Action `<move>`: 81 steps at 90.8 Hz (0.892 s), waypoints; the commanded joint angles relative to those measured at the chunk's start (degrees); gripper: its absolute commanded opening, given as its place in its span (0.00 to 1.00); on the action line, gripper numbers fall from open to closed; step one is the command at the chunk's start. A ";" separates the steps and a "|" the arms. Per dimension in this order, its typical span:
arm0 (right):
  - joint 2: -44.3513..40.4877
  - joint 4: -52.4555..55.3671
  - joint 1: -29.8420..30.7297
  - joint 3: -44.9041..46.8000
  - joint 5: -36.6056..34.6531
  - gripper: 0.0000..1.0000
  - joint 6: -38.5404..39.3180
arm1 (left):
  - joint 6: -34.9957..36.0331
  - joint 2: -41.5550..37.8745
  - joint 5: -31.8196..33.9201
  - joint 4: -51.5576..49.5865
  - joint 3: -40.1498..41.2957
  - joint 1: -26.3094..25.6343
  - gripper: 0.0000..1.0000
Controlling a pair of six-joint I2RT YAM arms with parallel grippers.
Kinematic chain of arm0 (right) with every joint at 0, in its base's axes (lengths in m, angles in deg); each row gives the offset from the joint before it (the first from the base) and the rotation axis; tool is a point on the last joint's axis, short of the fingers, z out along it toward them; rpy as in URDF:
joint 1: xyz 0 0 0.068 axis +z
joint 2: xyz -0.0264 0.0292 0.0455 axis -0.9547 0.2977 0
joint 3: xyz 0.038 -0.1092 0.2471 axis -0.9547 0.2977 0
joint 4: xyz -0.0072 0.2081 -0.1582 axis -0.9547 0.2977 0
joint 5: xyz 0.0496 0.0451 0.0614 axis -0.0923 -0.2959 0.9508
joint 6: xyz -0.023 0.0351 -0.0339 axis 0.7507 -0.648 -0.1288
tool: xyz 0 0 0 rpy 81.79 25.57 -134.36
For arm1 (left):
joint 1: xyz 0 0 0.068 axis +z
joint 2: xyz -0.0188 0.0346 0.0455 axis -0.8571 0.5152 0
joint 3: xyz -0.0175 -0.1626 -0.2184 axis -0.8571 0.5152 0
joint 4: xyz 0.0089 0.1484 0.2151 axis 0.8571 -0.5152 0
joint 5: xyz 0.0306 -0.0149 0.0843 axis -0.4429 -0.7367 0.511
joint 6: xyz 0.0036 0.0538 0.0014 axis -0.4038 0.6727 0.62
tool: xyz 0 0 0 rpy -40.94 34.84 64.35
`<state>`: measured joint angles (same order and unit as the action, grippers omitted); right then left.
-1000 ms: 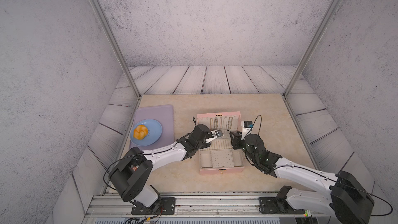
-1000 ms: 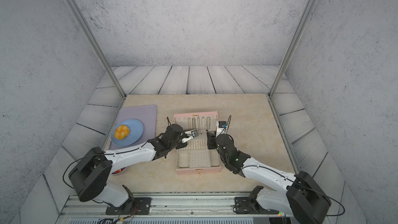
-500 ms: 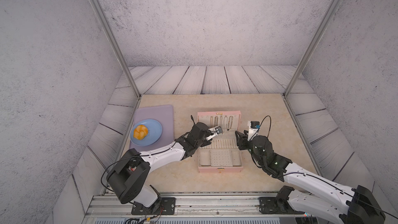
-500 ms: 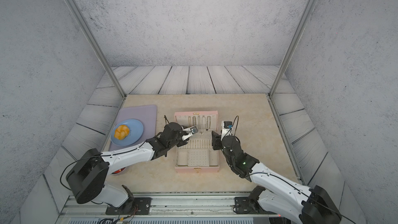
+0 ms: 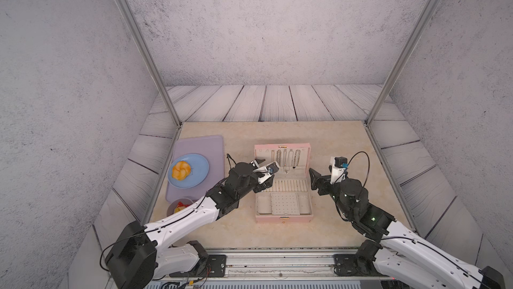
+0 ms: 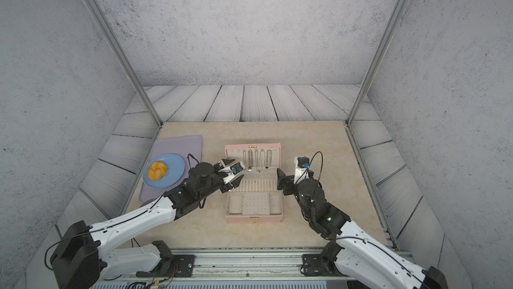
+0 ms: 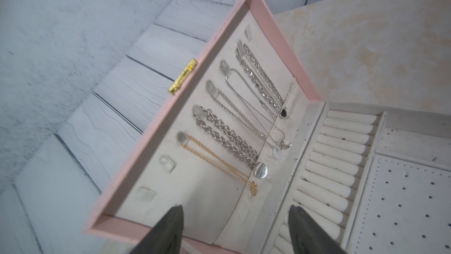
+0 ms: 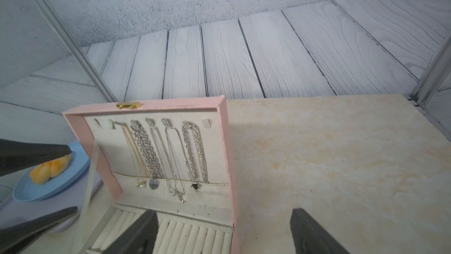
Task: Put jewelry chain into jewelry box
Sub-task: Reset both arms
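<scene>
The pink jewelry box [image 5: 283, 219] [image 6: 254, 219] stands open mid-table, its lid [image 7: 280, 35] raised at the back. A silver link jewelry chain [image 7: 229, 138] [image 8: 146, 152] hangs from a hook in the cream lid lining, among several other chains. My left gripper [image 5: 266, 172] [image 6: 234, 171] [image 7: 236, 207] hovers at the lid's left end. It is open, with nothing between its fingers. My right gripper [image 5: 313, 180] [image 6: 279, 179] [image 8: 224, 211] is open and empty just off the box's right wall [image 8: 227, 167], level with the ring rolls [image 8: 195, 235].
A lilac tray [image 5: 211, 146] lies left of the box and holds a blue plate [image 5: 200, 168] with an orange bun [image 5: 181, 170]. A small grey bowl [image 5: 180, 207] sits at the tray's near end, partly under my left arm. Metal frame posts rise at the back corners.
Both grippers have opened wide. The right arm has drawn back to the right, off the box. The left gripper has let go at the lid and risen.
</scene>
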<state>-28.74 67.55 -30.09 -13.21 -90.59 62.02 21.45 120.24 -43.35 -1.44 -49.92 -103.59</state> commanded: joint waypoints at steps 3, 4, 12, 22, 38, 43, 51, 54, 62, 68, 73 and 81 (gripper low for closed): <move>-4.54 2.52 -2.62 -2.67 -3.04 0.96 6.44 | -6.52 -5.78 2.43 3.16 2.60 1.22 0.83; -4.67 2.76 -3.05 -2.94 -3.01 0.97 6.59 | -6.93 -6.10 3.08 3.21 2.84 1.33 0.83; -4.12 4.91 -9.80 -4.94 0.11 0.99 5.31 | -9.15 -8.45 8.38 4.83 5.64 3.50 0.86; -0.42 5.71 -23.82 -6.45 10.16 0.99 0.68 | -14.15 -10.12 12.92 11.20 11.35 8.92 0.92; 5.70 -1.62 -40.63 -1.27 12.20 0.99 -2.90 | -20.19 -8.00 16.03 14.58 14.55 20.65 0.99; 8.69 -5.08 -43.91 0.57 12.57 0.99 -1.81 | -20.93 -5.34 15.50 15.77 14.44 24.37 0.99; 15.49 -8.49 -47.00 1.42 12.63 0.99 -0.32 | -25.54 -0.72 10.19 17.74 13.88 32.13 0.99; 18.06 -10.44 -47.28 1.84 12.13 0.99 0.55 | -27.72 1.47 8.04 19.27 13.86 35.47 0.99; 24.20 -17.74 -47.35 3.52 11.61 0.99 3.36 | -31.37 6.35 3.28 22.73 13.57 41.62 0.99; 28.75 -25.78 -47.30 6.33 10.90 0.99 5.24 | -32.00 7.23 0.38 20.16 11.82 43.66 0.99; 32.29 -33.09 -47.38 8.89 10.83 0.99 6.08 | -31.70 8.07 -0.46 20.68 11.26 43.97 0.99; 37.42 -42.89 -47.33 11.01 14.48 0.99 6.41 | -30.16 8.10 0.94 15.84 9.54 44.03 0.99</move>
<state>3.85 42.33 -77.35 -4.80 -79.18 65.91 -7.83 128.63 -39.90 15.83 -36.74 -59.85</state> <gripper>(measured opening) 0.990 0.993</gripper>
